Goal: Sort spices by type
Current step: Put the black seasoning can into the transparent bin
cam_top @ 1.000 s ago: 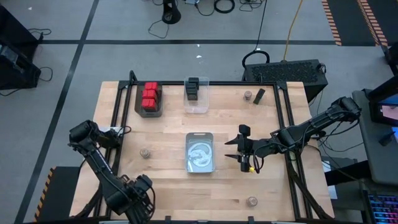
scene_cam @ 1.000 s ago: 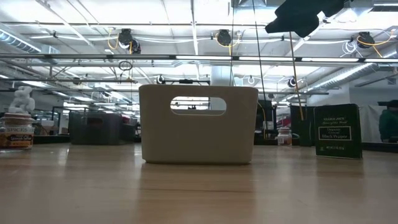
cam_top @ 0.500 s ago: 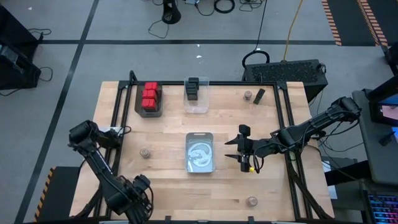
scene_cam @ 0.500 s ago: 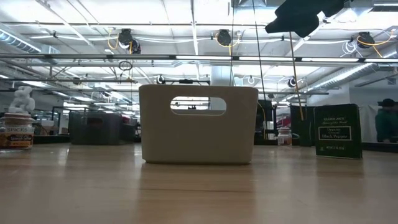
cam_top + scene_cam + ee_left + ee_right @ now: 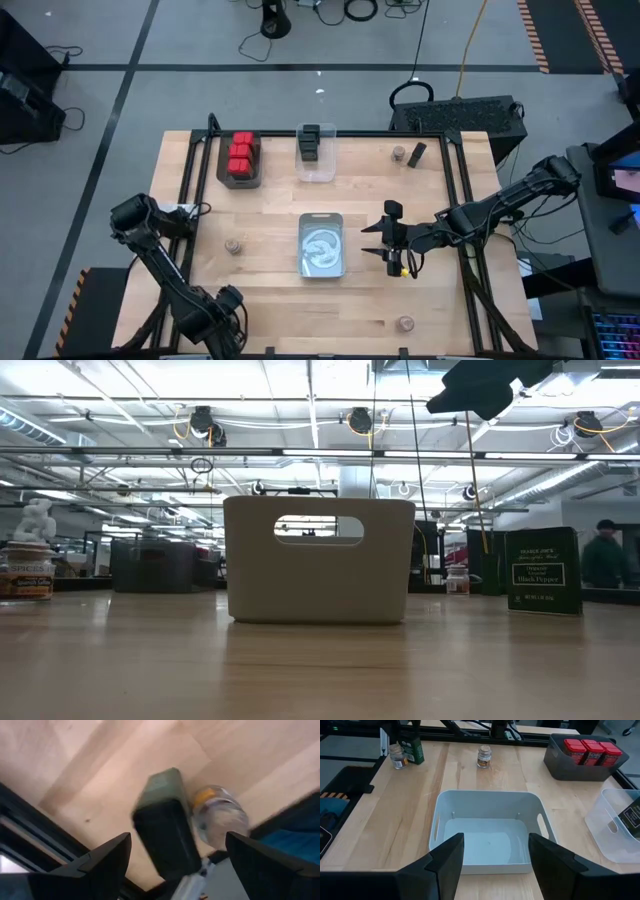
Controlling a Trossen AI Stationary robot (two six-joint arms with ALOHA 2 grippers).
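Observation:
My left gripper hangs open, pointing down, over the table's near left corner. Below it a black spice box stands on the wood, with a small round jar next to it. The fingers stand apart on either side of the box, clear of it. The right wrist view shows the same box and jar. Red boxes fill a dark tray. Black boxes sit in the clear bin. My right gripper waits open beside the pale bin.
Loose jars stand left of the pale bin, near the front right and at the far right, the last next to a black box. A black frame rail runs along the table's edges. A person shows in the room behind.
My left gripper has sunk a little over the near left corner of the table. The right arm and the spices on the table have kept still.

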